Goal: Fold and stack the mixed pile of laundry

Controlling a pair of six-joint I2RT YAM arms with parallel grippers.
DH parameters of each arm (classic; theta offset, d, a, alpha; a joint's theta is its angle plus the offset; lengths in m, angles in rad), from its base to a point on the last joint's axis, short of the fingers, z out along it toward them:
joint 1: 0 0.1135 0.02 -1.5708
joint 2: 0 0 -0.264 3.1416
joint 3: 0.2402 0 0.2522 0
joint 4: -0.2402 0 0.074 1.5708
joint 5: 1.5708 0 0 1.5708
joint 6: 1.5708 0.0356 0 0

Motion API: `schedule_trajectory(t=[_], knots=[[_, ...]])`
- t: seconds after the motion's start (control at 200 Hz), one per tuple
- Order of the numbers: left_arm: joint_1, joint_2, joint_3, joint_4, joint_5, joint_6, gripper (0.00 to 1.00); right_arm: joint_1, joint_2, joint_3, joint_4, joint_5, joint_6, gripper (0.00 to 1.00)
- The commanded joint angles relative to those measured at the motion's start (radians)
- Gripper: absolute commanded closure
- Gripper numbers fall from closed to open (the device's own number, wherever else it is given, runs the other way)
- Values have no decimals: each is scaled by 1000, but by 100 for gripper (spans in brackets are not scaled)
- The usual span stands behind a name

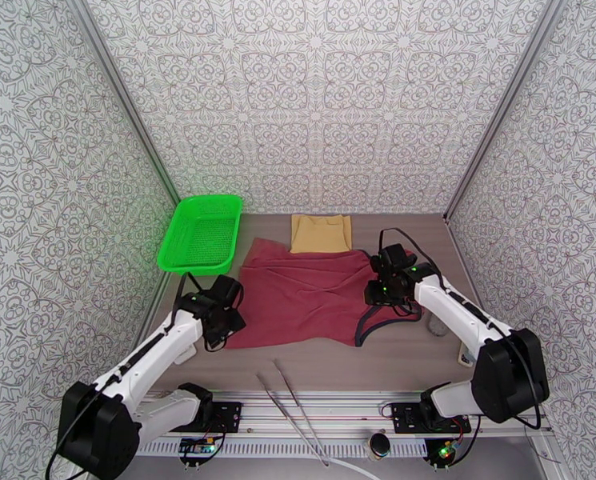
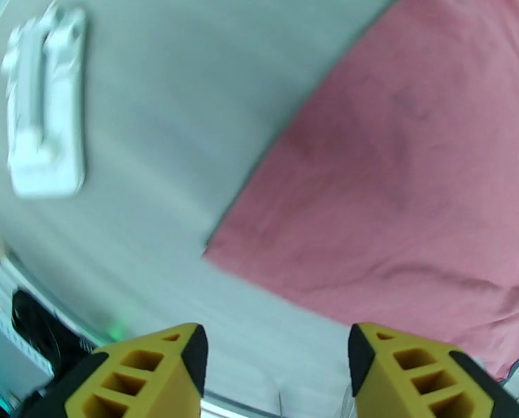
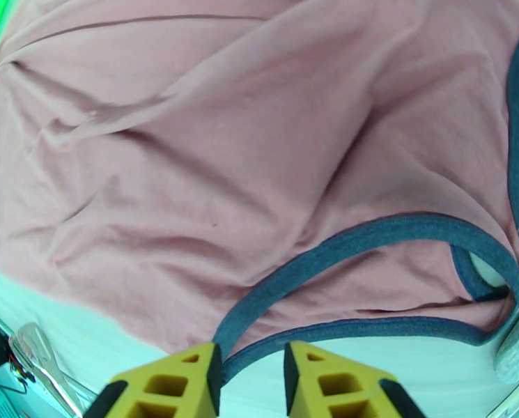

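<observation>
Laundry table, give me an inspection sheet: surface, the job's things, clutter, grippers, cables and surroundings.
Surface: grey-brown table, bare along the near side.
Job's things: maroon tank top spread flat but wrinkled, navy trim at its right end; tan cloth folded, just behind it.
Clutter: green basket at the far left; metal tongs at the near edge.
Grippers: left gripper open, empty, by the top's near left corner; right gripper narrowly open over the navy trim, gripping nothing.
Cables: black cables loop at the wrists, off the cloth.
Surroundings: patterned walls on three sides.
</observation>
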Motion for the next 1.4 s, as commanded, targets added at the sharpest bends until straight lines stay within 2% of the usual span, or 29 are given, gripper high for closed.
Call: schedule_trajectory(t=[0.0,0.105,0.33,0.515,0.68,0.885,0.97,1.065,1.105,1.24,1.345,1.395], knots=[[8,6,-41,-10,50,-134,39,6,-33,-21,12,-45,-41,68],[5,32,-88,38,83,-179,38,9,-35,-27,24,-64,-45,68],[3,38,-134,51,43,-249,38,10,-38,-45,38,-70,-50,68],[29,66,-168,138,79,-252,38,11,-47,-57,48,-77,-46,68],[39,119,-184,245,67,-259,39,12,-52,-65,47,-77,-46,68],[61,222,-184,319,72,-223,44,12,-58,-71,38,-71,-45,68],[73,253,-184,340,55,-199,59,12,-59,-71,33,-67,-45,68],[98,290,-169,348,36,-151,85,13,-61,-67,18,-61,-46,68],[112,303,-160,348,33,-130,100,17,-64,-64,7,-50,-51,68],[157,317,-137,350,32,-71,100,64,-84,-31,-36,-26,-94,64],[184,298,-135,353,44,-38,100,158,-89,41,-83,-7,-180,62],[187,285,-138,353,47,-25,100,208,-76,89,-122,48,-243,61]])
